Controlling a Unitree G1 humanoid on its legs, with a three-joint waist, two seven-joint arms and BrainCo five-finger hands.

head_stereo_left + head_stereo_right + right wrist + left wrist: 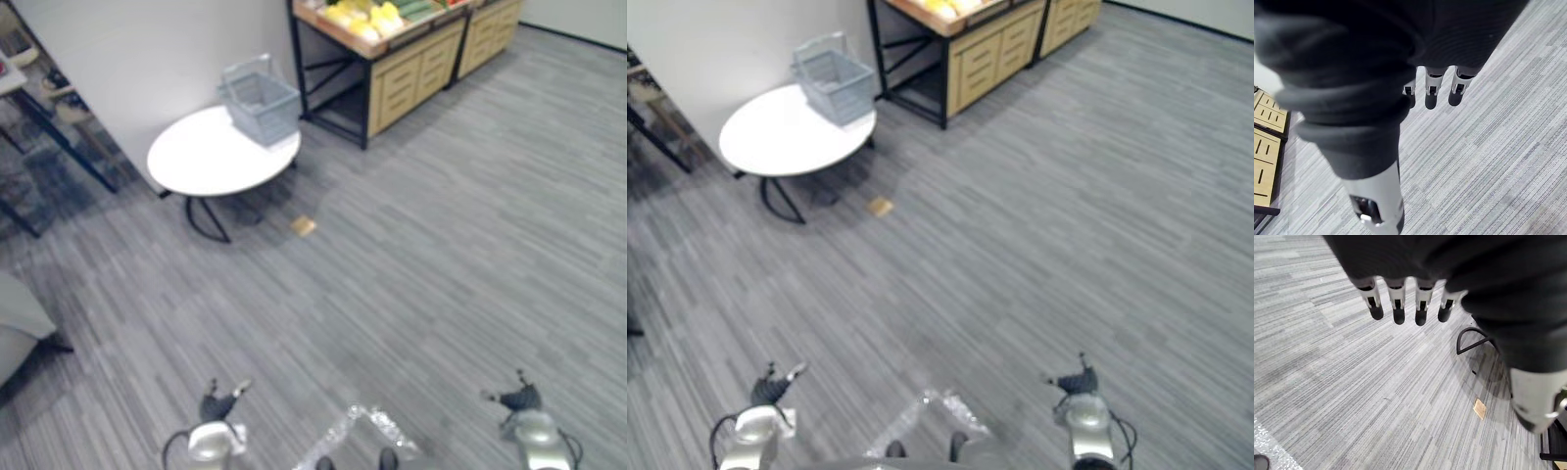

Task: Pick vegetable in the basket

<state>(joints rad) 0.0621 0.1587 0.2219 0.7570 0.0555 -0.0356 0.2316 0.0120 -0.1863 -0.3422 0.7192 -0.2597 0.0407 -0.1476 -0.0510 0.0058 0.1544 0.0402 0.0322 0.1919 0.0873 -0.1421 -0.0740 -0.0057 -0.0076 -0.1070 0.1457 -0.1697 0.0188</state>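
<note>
A grey plastic basket (261, 100) with its handle up stands on the far edge of a round white table (211, 155) at the upper left. Yellow and green vegetables (372, 16) lie on top of a wooden stand (411, 61) beyond it. My left hand (217, 403) hangs low at the bottom left and my right hand (519, 399) at the bottom right, both far from the table. In the wrist views the left fingers (1398, 308) and the right fingers (1432, 91) hang straight over the floor, holding nothing.
Grey striped carpet covers the wide floor between me and the table. A small tan scrap (303, 226) lies on the floor beside the table's black legs (207, 219). A white wall panel (147, 49) rises behind the table. Dark table legs (59, 137) stand at the far left.
</note>
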